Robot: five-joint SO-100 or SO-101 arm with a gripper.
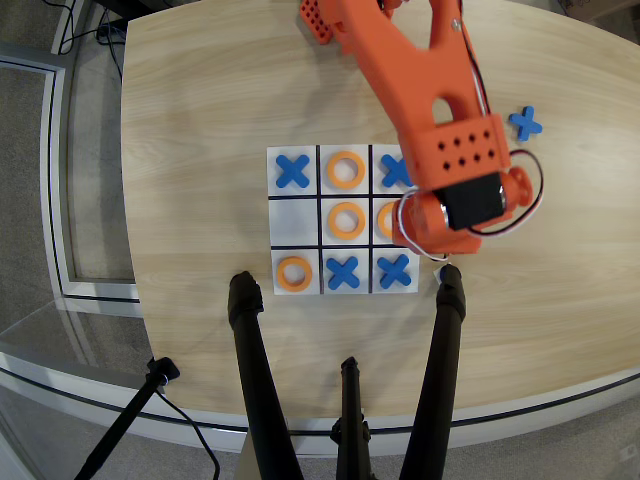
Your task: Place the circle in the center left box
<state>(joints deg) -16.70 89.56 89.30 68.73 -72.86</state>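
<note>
Circle (388, 221) in the center left box (386, 236): right part hidden under the arm's wrist housing (462, 195). Gripper: fingertips concealed beneath that housing, jaw state indeterminable. Blue X (395, 170) above that box: right edge covered by the arm.

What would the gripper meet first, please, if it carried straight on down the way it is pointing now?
Probably the orange circle in the middle-row cell at picture-right of the board, or the wooden table beside it. The arm hides the gripper's fingers from overhead, so the exact line and height are unclear.
</note>
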